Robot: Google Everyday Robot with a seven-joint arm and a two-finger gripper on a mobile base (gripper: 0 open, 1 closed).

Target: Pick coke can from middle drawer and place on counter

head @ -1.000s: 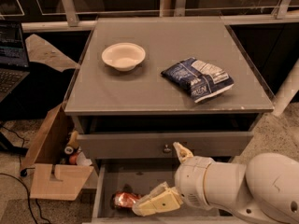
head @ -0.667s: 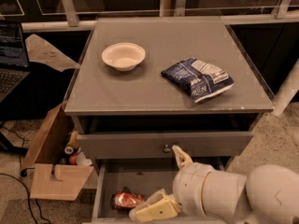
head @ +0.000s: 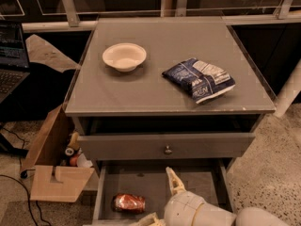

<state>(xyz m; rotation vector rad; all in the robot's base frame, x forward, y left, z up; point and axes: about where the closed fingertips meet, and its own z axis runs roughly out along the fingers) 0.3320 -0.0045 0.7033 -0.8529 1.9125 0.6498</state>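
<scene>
Grey counter (head: 141, 95) holds a white bowl (head: 124, 56) and a blue-and-white chip bag (head: 200, 79), both well above the coke can (head: 128, 203). The can lies on its side on the floor of the pulled-out middle drawer (head: 136, 180). The gripper (head: 161, 200) sits just right of the can, fingers spread wide and gripping nothing. A cardboard box (head: 61, 187) is off to the can's left.

Smooth plastic claw (head: 154, 197) hangs over matt middle drawer (head: 131, 180) beside shiny metal coke can (head: 128, 203).
</scene>
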